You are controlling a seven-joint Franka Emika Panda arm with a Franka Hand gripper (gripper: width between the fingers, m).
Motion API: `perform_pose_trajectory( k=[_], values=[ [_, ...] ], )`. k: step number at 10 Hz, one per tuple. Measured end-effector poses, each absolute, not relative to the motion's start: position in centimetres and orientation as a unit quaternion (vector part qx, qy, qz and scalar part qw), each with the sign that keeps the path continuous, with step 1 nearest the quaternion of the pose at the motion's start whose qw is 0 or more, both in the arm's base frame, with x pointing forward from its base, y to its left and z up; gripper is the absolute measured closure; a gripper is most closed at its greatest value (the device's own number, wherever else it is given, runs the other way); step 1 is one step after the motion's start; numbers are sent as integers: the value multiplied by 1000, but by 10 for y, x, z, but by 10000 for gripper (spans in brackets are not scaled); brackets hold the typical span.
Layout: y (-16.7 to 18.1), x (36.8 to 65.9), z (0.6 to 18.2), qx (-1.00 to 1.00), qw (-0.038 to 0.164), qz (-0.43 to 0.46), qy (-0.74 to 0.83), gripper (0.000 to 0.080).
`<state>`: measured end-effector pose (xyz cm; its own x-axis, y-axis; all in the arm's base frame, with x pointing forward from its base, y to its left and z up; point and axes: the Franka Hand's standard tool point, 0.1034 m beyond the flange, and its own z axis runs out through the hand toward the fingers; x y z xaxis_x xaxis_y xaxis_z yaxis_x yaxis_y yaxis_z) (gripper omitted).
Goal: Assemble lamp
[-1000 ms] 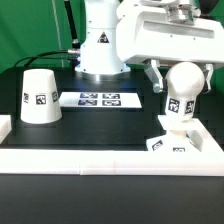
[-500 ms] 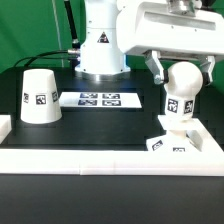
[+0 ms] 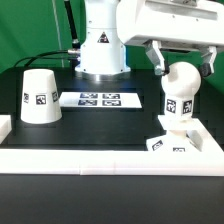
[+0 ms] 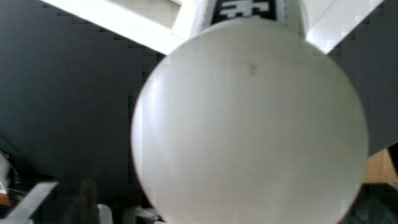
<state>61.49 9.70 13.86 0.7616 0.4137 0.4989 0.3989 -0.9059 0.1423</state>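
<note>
My black table carries the shade on the exterior view's left, the marker board flat near the middle, the square base on the right, and a white rail along the front edge.

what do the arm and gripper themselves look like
The gripper has a boxy white body with rounded edges and two short light grey fingers. The arm's base is smooth, glossy white and rounded, with a small dark triangular mark on its front. Thin black cables run behind it. No tags show on it.
</note>
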Motion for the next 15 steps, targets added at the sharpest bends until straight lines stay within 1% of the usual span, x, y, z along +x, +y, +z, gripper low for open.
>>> perform_pose_trajectory(
  k=[1, 2, 3, 4, 6, 8, 11, 15],
  values=[
    [102, 610, 132, 951, 2, 222, 215, 101],
    [106, 613, 133, 958, -5, 187, 217, 101],
    [107, 615, 134, 960, -7, 173, 218, 101],
    [110, 611, 133, 969, -15, 128, 211, 101],
    [115, 611, 135, 974, -18, 62, 217, 101],
    [115, 609, 129, 974, -19, 12, 224, 101],
    [110, 602, 114, 974, -18, 17, 224, 101],
    [109, 600, 113, 975, -18, 16, 223, 101]
  ],
)
